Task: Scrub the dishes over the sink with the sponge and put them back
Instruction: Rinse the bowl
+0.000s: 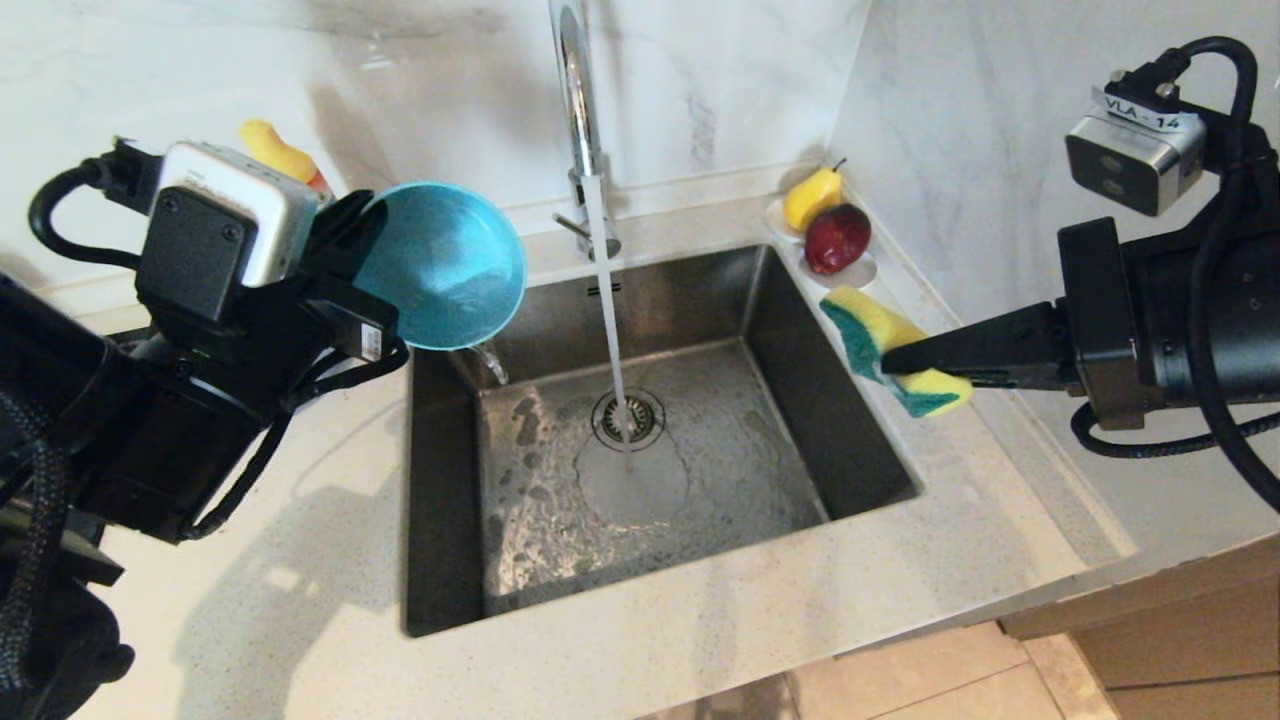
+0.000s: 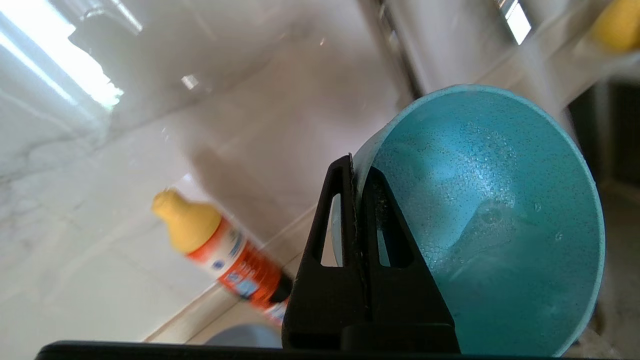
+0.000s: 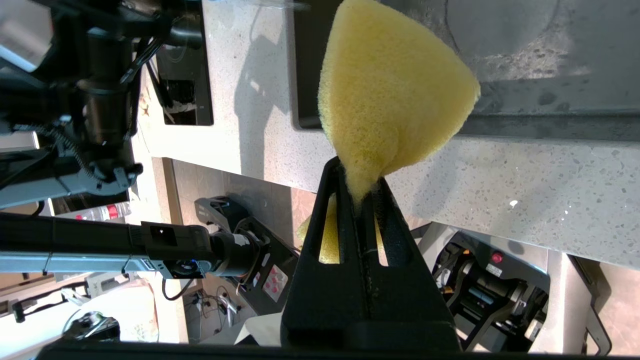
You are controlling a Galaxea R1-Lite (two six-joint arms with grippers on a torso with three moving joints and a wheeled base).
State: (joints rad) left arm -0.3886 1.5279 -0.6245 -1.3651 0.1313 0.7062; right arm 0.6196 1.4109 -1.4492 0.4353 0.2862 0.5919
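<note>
The bowl hangs over the sink's back left corner; the sponge over its right rim; perhaps a plate lies left.

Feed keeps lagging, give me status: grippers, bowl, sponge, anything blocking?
Left gripper shut on teal bowl, tilted over sink corner. Right gripper shut on sponge at right rim. Faucet stream between them.

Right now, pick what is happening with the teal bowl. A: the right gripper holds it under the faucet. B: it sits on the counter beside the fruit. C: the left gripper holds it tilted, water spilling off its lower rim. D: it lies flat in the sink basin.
C: the left gripper pinches the teal bowl by its rim, tilted over the sink corner, with a trickle falling from its lower edge.
</note>
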